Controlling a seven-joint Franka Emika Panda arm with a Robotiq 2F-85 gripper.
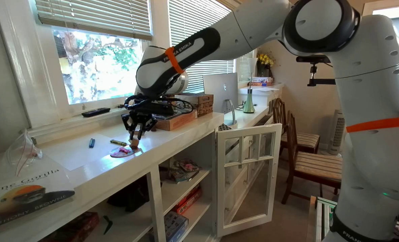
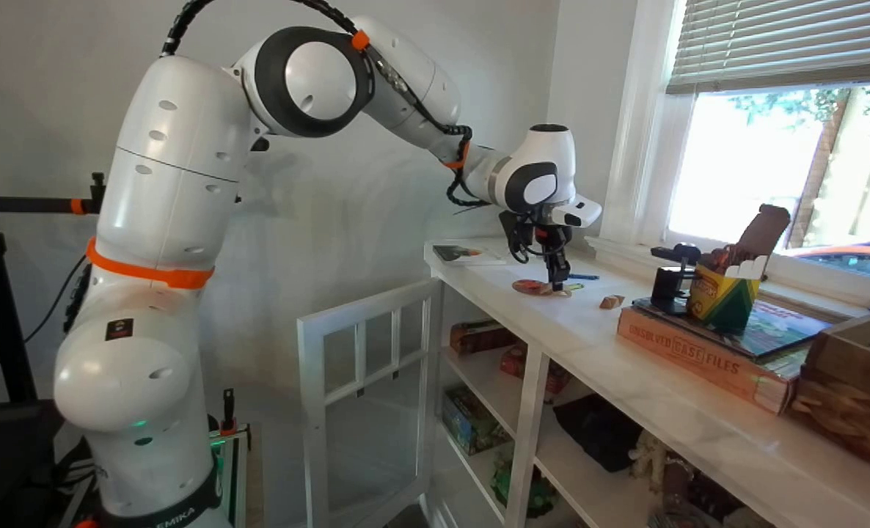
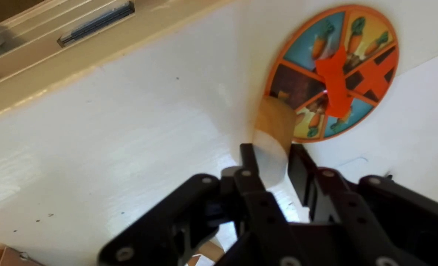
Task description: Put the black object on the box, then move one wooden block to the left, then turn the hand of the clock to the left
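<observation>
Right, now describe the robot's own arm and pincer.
The arm is white and rounded, with dark joint rings, orange bands and partly covered FRANKA EMIKA lettering. A ridged black cable runs along it. The pincer is black, with slim fingers and round screw heads.

The surface point(image 3: 149, 122) is coated in glossy paint, while smooth wood is shown by the block point(image 3: 275, 123). The dial point(image 3: 300, 83) is printed and smooth, its pointer point(image 3: 335, 83) seemingly moulded in plastic. The box point(image 2: 688, 356) is made of printed cardboard, the crate point(image 2: 857, 396) of wood, the bag point(image 1: 22, 156) of clear plastic.
</observation>
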